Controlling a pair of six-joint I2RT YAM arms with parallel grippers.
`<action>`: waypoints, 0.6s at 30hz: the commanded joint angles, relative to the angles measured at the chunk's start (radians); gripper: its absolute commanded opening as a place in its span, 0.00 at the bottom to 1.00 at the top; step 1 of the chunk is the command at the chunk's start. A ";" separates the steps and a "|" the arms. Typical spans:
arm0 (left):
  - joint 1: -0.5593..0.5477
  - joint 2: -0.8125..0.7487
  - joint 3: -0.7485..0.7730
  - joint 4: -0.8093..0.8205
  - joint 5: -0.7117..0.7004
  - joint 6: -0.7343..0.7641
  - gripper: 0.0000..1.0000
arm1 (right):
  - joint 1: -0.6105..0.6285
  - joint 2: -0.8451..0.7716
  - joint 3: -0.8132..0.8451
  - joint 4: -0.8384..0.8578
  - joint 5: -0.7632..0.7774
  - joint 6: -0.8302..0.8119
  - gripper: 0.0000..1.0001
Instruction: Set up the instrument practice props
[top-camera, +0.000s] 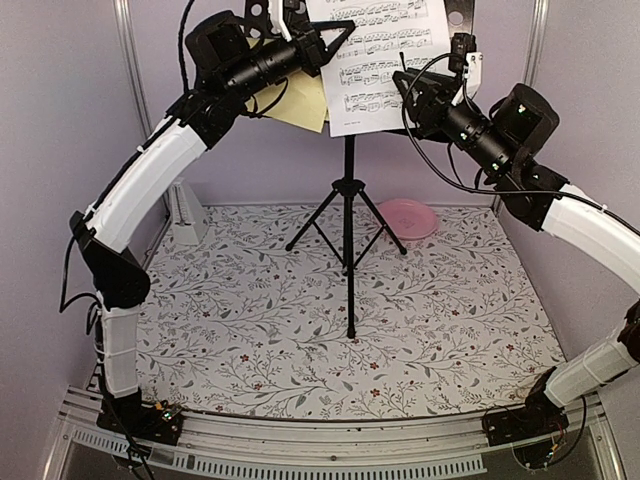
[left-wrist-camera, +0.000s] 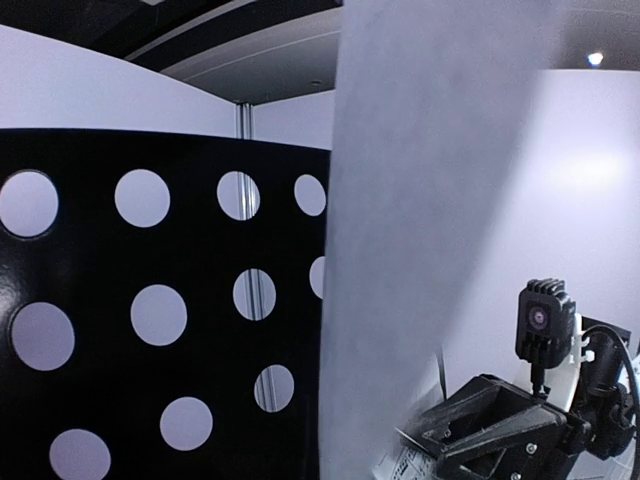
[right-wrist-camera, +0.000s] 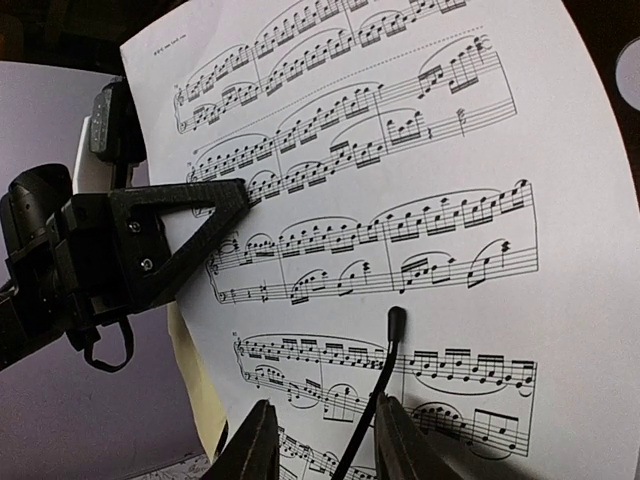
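- Pinches the left edge of the white printed sheet-music page (top-camera: 385, 60) with the left gripper (top-camera: 335, 35), raised high above the table. One black triangular finger (right-wrist-camera: 195, 230) flat on the printed face, the other hidden behind the paper.
- Seen from the left wrist: that page blurred and close up the middle, the perforated panel (left-wrist-camera: 150, 320) of the stand just to its left.
- Holds the right gripper (right-wrist-camera: 320, 445) parted, low against the right part of the same page, clasping nothing.
- A thin black rod with a rounded tip (right-wrist-camera: 396, 322) rising through the gap between those two fingers, over the notes. Cannot tell whether either finger touches it or the paper.
- Two pages in all: the white one in front, and one yellowish sheet-music page (top-camera: 295, 100) behind it, tilted, jutting out low on the left.
- One black perforated-metal music stand (top-camera: 348, 230), upright on its three tripod legs near the middle of the floral-patterned table cover (top-camera: 300, 340), both pages at its top.
- One small pale-grey pyramid metronome (top-camera: 187, 212), at the far left of the cover by the wall, well apart from the stand.
- One round pink plate (top-camera: 410, 217), just beside the stand's right rear leg.
- Two grippers: left clamped on paper, right released.
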 joint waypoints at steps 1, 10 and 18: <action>0.013 -0.018 0.015 0.044 -0.003 -0.016 0.09 | -0.001 -0.002 0.032 0.004 0.001 0.009 0.39; 0.006 -0.150 -0.160 0.051 -0.046 -0.019 0.35 | -0.001 -0.065 0.013 -0.007 -0.015 0.011 0.47; -0.004 -0.232 -0.299 0.059 -0.116 0.003 0.46 | -0.001 -0.165 -0.038 -0.027 -0.010 0.003 0.48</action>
